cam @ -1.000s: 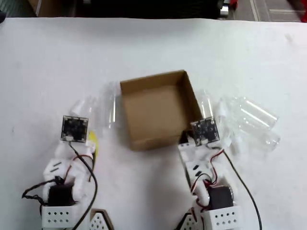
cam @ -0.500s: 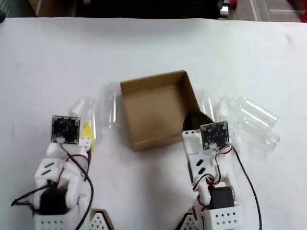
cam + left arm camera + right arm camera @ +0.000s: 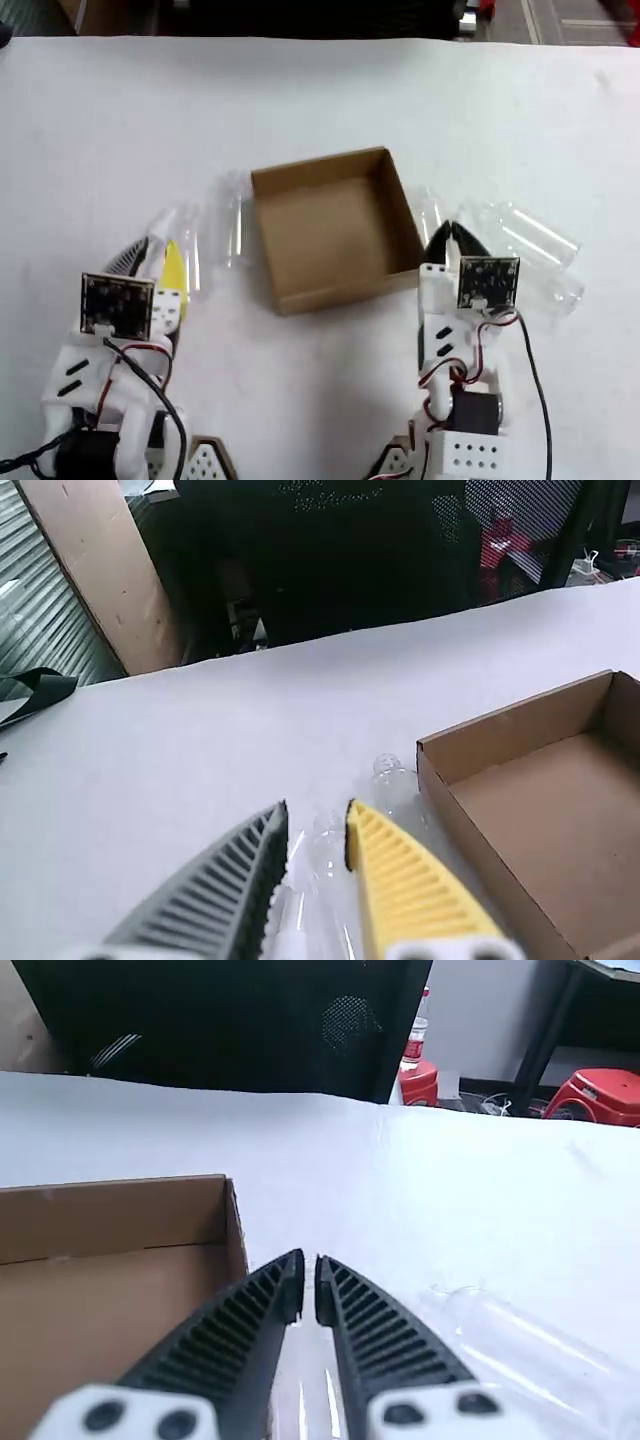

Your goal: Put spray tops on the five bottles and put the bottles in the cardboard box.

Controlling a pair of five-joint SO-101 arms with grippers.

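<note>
The open cardboard box [image 3: 330, 225] sits mid-table with nothing inside; its corner shows in the left wrist view [image 3: 540, 800] and its wall in the right wrist view [image 3: 120, 1210]. Clear bottles without tops lie on their sides left of the box [image 3: 232, 228] and right of it [image 3: 525, 240]. My left gripper [image 3: 155, 258], one finger grey and one yellow, is open over the left bottles [image 3: 390, 775]. My right gripper [image 3: 453, 235] has black fingers, shut and holding nothing. It hovers just right of the box, above a clear bottle [image 3: 520, 1345].
The white table [image 3: 320, 100] stretches bare beyond the box to its far edge. A dark chair and room clutter lie past that edge. Both arm bases stand at the near edge.
The left arm has drawn back toward the near edge. The left wrist has shifted left and the right wrist right, so the fingers now show in the high view.
</note>
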